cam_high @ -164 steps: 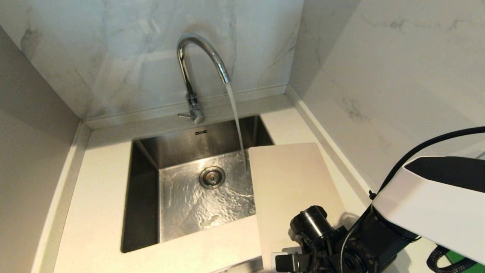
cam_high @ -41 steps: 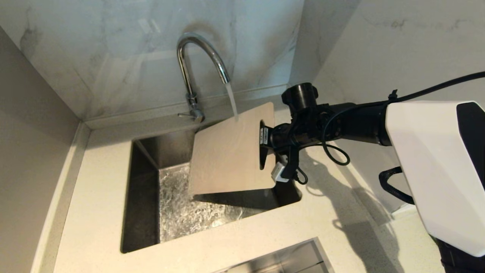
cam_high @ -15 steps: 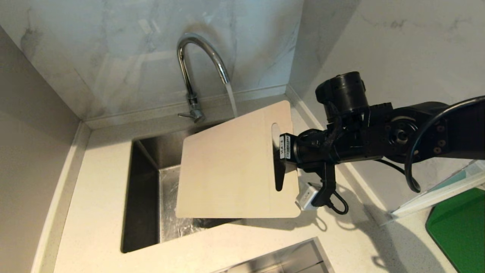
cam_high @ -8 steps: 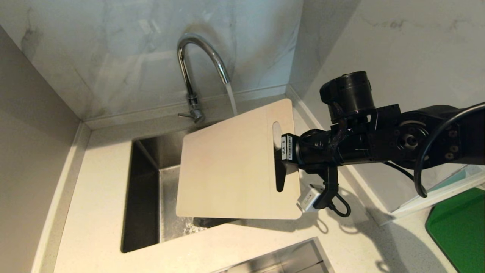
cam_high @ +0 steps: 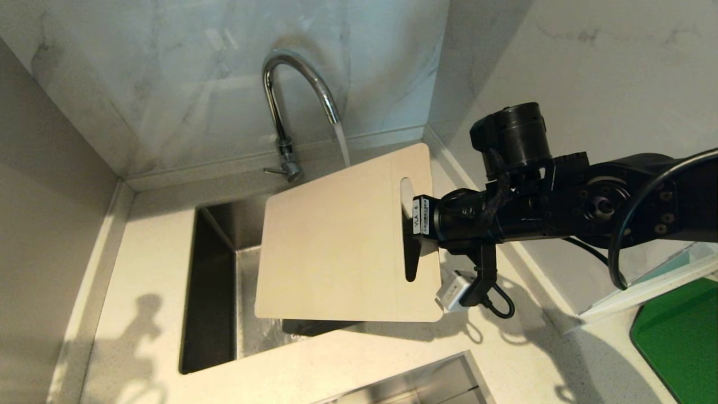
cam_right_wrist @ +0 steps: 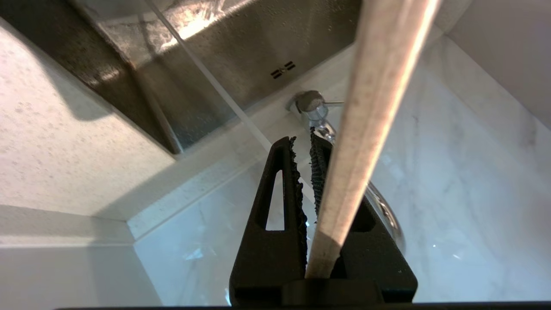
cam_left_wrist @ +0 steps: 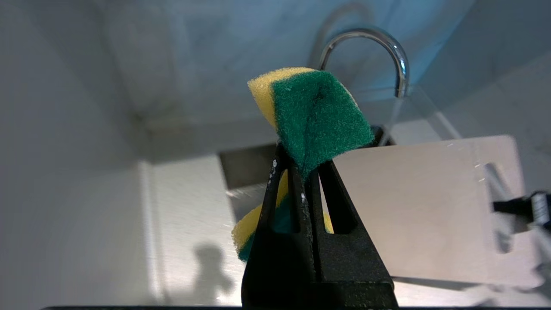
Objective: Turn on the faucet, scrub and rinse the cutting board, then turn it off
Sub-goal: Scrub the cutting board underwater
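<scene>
The cutting board hangs tilted over the sink, its far edge clear of the stream from the running faucet. The right gripper clamps the board at its handle end. The left gripper, outside the head view, is clenched on a yellow-and-green sponge near the board.

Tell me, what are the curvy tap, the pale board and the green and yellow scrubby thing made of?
The faucet looks like polished metal: mirror-shiny. The cutting board seems to be matte plastic, thin and cream, though that's a guess. The sponge looks like soft yellow foam with a rough green pad; it bends in the left tool.
</scene>
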{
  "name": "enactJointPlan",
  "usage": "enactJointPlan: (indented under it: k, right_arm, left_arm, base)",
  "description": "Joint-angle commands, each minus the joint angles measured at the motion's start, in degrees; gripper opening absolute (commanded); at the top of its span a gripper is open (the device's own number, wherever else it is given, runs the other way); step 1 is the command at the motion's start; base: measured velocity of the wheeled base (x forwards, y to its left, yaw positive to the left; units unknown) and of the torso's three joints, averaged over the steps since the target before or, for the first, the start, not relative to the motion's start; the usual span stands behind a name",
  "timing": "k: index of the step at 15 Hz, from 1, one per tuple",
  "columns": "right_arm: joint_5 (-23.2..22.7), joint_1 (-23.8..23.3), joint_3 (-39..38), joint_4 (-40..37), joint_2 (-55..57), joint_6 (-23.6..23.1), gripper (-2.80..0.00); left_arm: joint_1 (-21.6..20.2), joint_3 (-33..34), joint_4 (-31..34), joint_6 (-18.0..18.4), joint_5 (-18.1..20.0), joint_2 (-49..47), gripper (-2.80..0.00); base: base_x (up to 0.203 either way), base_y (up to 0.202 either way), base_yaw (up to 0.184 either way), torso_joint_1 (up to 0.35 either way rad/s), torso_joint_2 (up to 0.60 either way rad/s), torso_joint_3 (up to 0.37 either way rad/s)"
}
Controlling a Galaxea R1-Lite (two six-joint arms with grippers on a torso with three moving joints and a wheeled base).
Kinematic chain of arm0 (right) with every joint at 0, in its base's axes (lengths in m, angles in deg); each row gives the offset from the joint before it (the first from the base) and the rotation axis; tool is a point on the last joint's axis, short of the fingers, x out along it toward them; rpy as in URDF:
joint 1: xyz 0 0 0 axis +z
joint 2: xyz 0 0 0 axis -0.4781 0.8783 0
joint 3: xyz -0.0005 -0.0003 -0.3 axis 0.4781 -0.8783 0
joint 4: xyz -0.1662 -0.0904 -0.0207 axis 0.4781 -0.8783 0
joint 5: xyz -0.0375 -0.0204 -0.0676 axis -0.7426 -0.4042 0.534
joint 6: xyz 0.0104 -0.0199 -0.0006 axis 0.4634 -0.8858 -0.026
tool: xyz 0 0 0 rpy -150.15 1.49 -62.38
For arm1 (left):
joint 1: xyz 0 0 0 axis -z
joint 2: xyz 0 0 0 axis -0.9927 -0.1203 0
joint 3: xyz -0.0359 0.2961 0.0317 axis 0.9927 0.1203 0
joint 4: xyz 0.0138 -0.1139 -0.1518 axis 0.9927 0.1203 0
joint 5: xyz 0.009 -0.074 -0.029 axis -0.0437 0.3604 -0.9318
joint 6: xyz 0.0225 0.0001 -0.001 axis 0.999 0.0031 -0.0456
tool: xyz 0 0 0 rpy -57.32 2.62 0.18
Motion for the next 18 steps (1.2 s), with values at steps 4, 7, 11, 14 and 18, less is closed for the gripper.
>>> enactJointPlan:
  k: [4,7,11,14,18]
  right_arm:
    - [-0.12,0.00,0.79,0.00,1.72,0.04,-2.80]
    - [-0.12,0.00,1.56,-0.01,1.94,0.08,-2.80]
    - [-0.13,1.61,1.77,-0.24,0.83,0.55,-2.80]
    - [2.74,6.03,3.36,-0.10,1.22,3.43,-2.80]
    - [4.83,10.95,8.28,-0.68,3.33,4.95,-2.80]
  left_arm:
    - [6.01,-13.93,2.74,-8.78,-5.80,-26.24,-2.80]
    - [9.97,-15.20,2.89,-15.28,-6.89,-34.31,-2.80]
    - [19.66,-15.25,2.83,-20.16,-6.45,-40.65,-2.80]
    - [23.52,-14.97,2.89,-24.41,-0.44,-41.39,-2.80]
    - [23.80,-13.98,3.12,-28.96,10.66,-41.99,-2.80]
  base:
    - [0.000,0.000,0.000,0.000,0.00,0.000]
    - [0.000,0.000,0.000,0.000,0.00,0.000]
    - [0.000,0.000,0.000,0.000,0.00,0.000]
    - [0.000,0.000,0.000,0.000,0.00,0.000]
    - [0.000,0.000,0.000,0.000,0.00,0.000]
